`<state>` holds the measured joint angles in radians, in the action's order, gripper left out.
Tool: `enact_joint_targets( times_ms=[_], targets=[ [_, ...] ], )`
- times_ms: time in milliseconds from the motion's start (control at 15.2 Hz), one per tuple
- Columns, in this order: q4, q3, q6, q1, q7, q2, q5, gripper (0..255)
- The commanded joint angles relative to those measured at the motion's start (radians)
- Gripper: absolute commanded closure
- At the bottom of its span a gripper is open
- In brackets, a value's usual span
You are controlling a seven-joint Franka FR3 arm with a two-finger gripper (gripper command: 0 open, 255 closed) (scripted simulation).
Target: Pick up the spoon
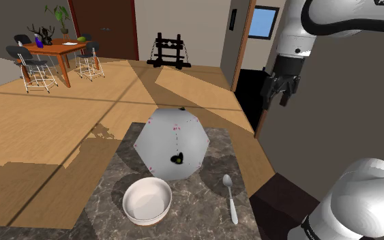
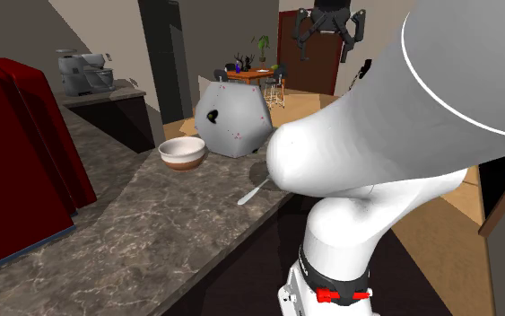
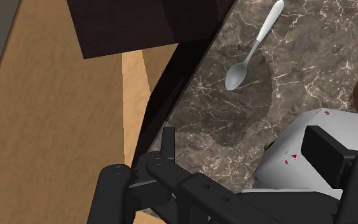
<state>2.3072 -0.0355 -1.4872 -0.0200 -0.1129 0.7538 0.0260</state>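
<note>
My gripper (image 1: 282,94) hangs high above the dark marble counter (image 1: 204,221) with its two black fingers spread apart and nothing between them. The spoon (image 1: 230,198) lies flat on the stone close to the counter's edge, on the shoulder view's right. Its bowl end points toward the grey many-sided polyhedron (image 1: 172,143) and its handle runs back toward my stand. A white bowl (image 1: 146,200) sits beside it, apart from it, on the side away from the edge.

I judge the step in hand to be the approach. To do it well, I should first bring my hand over the middle of the handle. There the spoon is narrow and straight, and both the polyhedron and the white bowl are well clear of my fingers. I should turn my wrist so the fingers straddle the handle crosswise, one on each long side. The spoon is thin and lies flat on hard stone, so I need to go down until my fingertips nearly meet the surface. If I close any higher, I will probably pinch air or flip it. A slow, centred close should keep it from skidding toward the edge.

The only writing I can read is "FRAN" on my white arm (image 1: 347,17) in the shoulder view, cut off at the picture's edge.
</note>
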Motion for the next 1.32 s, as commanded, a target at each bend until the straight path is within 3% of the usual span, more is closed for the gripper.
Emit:
enact_joint_targets(
  times_ms=[0, 726, 1254],
  targets=[
    [0.0, 0.0, 0.0, 0.0, 0.0, 0.0, 0.0, 0],
    [0.403, 0.256, -0.294, 0.006, -0.35, 0.167, 0.102, 0],
    [0.574, 0.509, -0.562, 0.036, -0.635, 0.088, 0.219, 0]
  ],
)
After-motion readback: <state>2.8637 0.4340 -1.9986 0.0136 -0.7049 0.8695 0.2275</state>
